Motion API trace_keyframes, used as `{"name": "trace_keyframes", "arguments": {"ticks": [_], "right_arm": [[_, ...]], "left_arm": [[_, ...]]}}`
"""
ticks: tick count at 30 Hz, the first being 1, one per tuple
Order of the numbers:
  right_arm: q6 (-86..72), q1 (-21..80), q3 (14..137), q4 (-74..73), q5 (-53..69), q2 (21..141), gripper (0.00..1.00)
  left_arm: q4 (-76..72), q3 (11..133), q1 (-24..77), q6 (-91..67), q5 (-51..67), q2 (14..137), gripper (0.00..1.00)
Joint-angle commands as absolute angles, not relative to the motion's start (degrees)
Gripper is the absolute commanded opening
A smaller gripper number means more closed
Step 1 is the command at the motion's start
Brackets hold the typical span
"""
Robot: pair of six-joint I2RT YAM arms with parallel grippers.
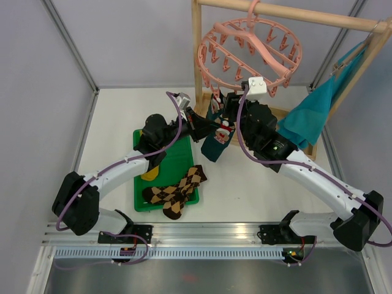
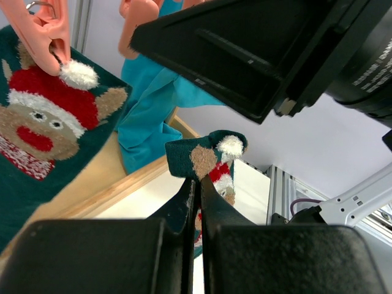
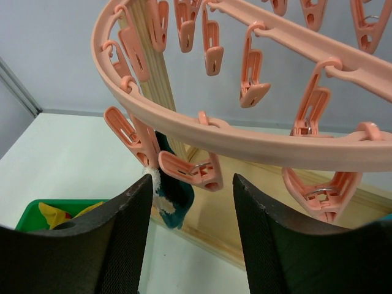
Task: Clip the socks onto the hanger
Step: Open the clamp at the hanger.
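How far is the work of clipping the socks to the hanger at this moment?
Done: one teal sock hangs from a pink clip on the hanger. In hand: the left gripper is shut on the second teal sock, and the right gripper stands open at an empty clip. Left: the argyle socks and the mustard sock lie in the green tray.

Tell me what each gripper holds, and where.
Left gripper pinches a teal sock beside its Christmas figure; right gripper is open, holding nothing.
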State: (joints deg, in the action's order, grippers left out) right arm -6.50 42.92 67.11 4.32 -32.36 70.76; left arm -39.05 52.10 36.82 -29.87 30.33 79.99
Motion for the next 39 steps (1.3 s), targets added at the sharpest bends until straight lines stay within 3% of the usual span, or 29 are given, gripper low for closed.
{"name": "trace_keyframes", "arguments": {"ticks": [1, 14, 22, 39], "right_arm": [[-5.9, 43.2, 68.4, 7.6, -33.8, 72.0, 0.62], [-5.5, 43.2, 69.1, 9.8, -36.0, 72.4, 0.63], [-5.2, 43.2, 70.8, 8.8, -35.9, 73.1, 0.53], [-8.1, 43.2, 73.3, 2.9, -33.4, 71.6, 0.07]], "left_arm": [[-39.9, 52.4, 37.0, -27.5, 30.1, 78.1, 0.02], [-39.6, 52.4, 37.0, -27.4, 30.1, 78.0, 0.02], [-39.7, 52.3, 37.0, -27.6, 30.2, 78.2, 0.02], [-39.4, 57.2, 37.0, -28.6, 30.5, 82.8, 0.02]]}}
